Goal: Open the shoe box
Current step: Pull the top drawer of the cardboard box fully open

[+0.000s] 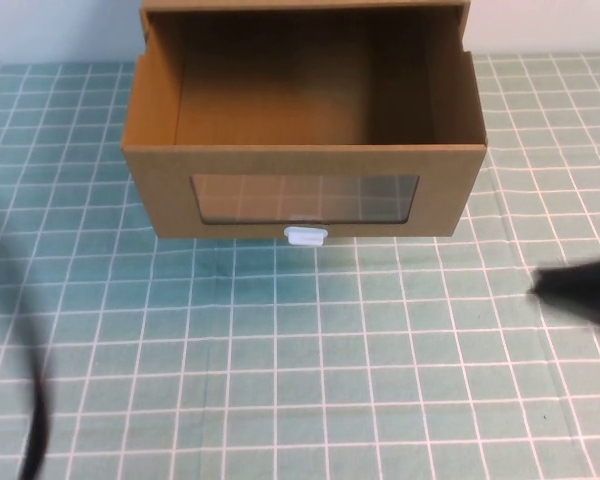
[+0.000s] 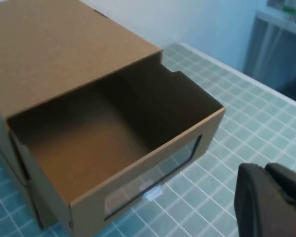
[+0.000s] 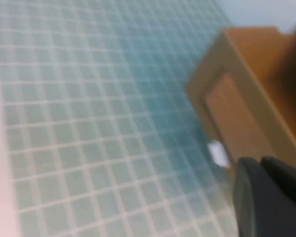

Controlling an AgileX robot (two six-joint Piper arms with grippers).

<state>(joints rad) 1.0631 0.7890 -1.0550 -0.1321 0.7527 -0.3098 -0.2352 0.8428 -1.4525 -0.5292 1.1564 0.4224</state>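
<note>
From my screen I see the brown cardboard shoe box [image 1: 450,190] at the far middle of the table, sitting on the green cloth with white grid lines [image 1: 280,350]. Its inner drawer [image 2: 89,153] sticks far out of the brown cardboard outer sleeve [image 2: 64,49] toward the robot, so the box is open and I can look down at the drawer's brown floor. The front wall of the drawer has a clear plastic window [image 1: 305,198]. A small white pull tab [image 1: 305,235] sits at the bottom edge of that wall, just under the window. The right gripper [image 1: 542,288] is low over the cloth on the right side, in front of the box's right corner and apart from it. Its claw is pressed together and holds no thing (the tip looks like one dark point in the high view). It does not touch the tab or the box. The left gripper [image 2: 265,170] shows only in its own wrist camera as a dark lump, above the cloth and off to the side of the drawer's front corner, not touching it. I cannot tell if that claw is apart or together. In the high view a thin dark curved strip [image 1: 38,420] runs near the lower left edge, well apart from the box; I cannot tell what it is.
</note>
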